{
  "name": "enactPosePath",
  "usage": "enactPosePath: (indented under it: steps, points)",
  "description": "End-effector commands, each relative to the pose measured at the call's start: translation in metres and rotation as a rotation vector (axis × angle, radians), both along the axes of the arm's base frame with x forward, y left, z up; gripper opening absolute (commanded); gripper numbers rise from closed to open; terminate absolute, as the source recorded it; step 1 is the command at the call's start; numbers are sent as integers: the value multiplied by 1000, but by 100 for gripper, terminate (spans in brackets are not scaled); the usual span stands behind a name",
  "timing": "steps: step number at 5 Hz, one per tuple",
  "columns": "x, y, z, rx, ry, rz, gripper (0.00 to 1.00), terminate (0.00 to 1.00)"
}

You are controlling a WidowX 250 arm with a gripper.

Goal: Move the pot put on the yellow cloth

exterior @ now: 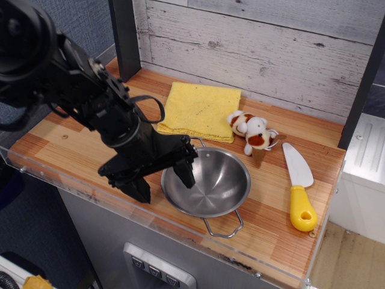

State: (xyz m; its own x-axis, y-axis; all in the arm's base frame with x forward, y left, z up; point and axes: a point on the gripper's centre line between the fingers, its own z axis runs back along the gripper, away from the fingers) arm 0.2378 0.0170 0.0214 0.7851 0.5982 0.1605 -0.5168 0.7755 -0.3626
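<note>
The pot (pixel 210 183) is a shiny shallow steel pan with two wire loop handles, standing on the wooden counter near its front edge. The yellow cloth (pixel 198 110) lies flat behind it, towards the back wall, with nothing on it. My gripper (pixel 163 182) is open and straddles the pot's left rim: one finger is inside the pot, the other outside on its left. The fingers have not closed on the rim.
A brown and white plush toy (pixel 253 133) lies right of the cloth. A knife with a yellow handle (pixel 299 188) lies at the right. A clear plastic rim (pixel 180 232) edges the counter's front. A dark post (pixel 125 36) stands at the back left.
</note>
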Motion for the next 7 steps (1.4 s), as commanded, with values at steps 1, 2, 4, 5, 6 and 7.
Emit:
enactPosePath:
  steps: [1, 2, 4, 5, 6, 7]
  points:
    - [14, 2, 5, 17, -36, -35, 100, 0]
    - [12, 2, 7, 24, -61, -25, 0, 0]
    - [10, 2, 11, 26, -64, -28, 0, 0]
    - [11, 1, 13, 23, -71, -31, 0, 0]
    - [12, 0, 20, 22, -84, -33, 0, 0]
    - [13, 2, 33, 22, -116, -39, 0, 0]
